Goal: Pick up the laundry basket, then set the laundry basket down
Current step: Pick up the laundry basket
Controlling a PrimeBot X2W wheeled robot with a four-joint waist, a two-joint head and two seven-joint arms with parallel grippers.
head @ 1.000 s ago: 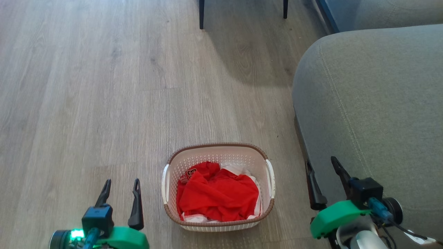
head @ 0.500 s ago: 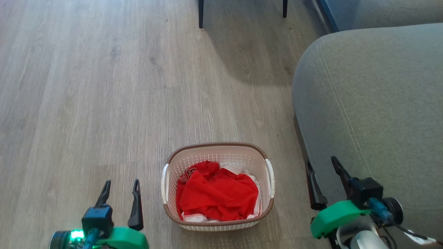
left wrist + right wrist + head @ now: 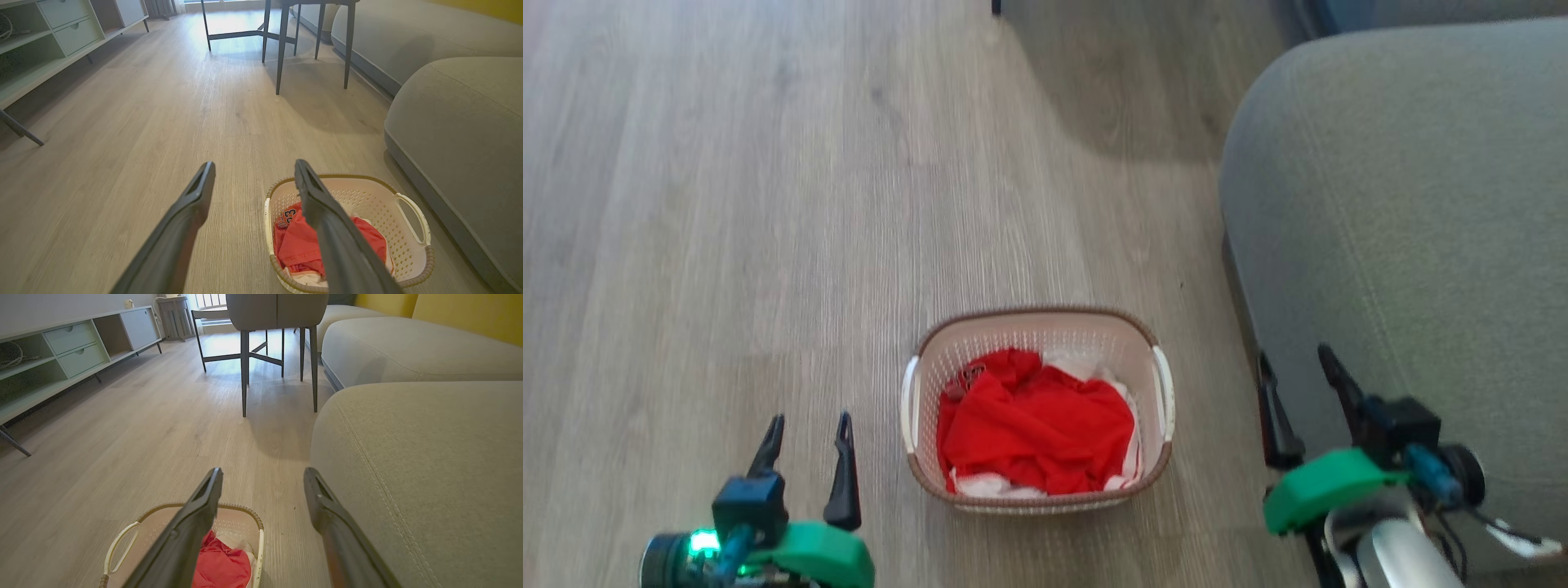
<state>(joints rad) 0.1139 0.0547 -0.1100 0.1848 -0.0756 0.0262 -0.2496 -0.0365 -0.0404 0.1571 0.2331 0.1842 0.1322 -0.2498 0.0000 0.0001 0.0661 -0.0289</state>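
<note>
The laundry basket stands on the wood floor between my arms, cream-white and perforated, with a brown rim, white side handles and red and white clothes inside. My left gripper hangs open to its left, apart from it, fingers pointing forward. My right gripper is open to its right, in front of the sofa. In the left wrist view the laundry basket lies lower right of the open left gripper. The right wrist view has the laundry basket at lower left, below the open right gripper.
A grey sofa fills the right side, close to the basket and my right arm. A chair or table with dark legs stands ahead. A pale low cabinet runs along the left wall. Bare wood floor stretches left and ahead.
The head camera has tipped or moved, so the whole picture shifted and blurred; the basket sits a little higher in view. Both grippers stay open beside the basket.
</note>
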